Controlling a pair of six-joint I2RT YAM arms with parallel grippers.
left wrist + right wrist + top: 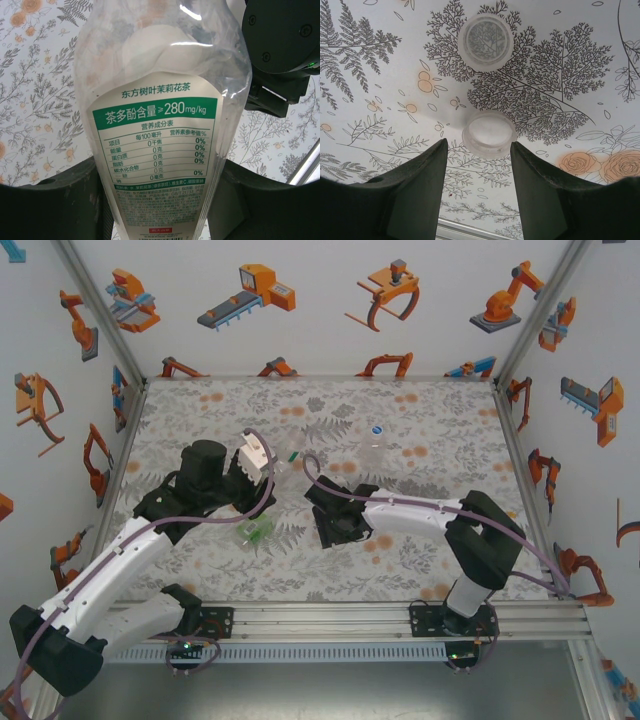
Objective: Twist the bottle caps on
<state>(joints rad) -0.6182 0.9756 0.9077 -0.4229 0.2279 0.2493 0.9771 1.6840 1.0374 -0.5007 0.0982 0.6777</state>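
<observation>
The near cap point(489, 134) lies flat on the flowery tablecloth point(600, 30), and I think it is the one to pick up now. The right gripper point(477, 152) is right at this cap. Its two fingers point(415, 195) are open, one on each side of the cap, and they hold nothing. I cannot tell if the finger on the right side touches the cap yet. A second cap point(485, 41) lies just past the near cap, apart from it. To do this step well, the right gripper should go straight down so the near cap sits in the middle of the gap. Then it should squeeze softly on the round edge, so the cap does not tip or pop out. To the left of the near cap, and a bit farther back, the left gripper point(160, 210) is closed tight on the labelled bottle point(160, 125). That bottle needs a steady hold, with its mouth where the cap can reach it. Also to the left of the near cap, the green bottle point(255, 532) lies on its side. Behind the near cap, well apart from it, is the clear bottle point(375, 445).
</observation>
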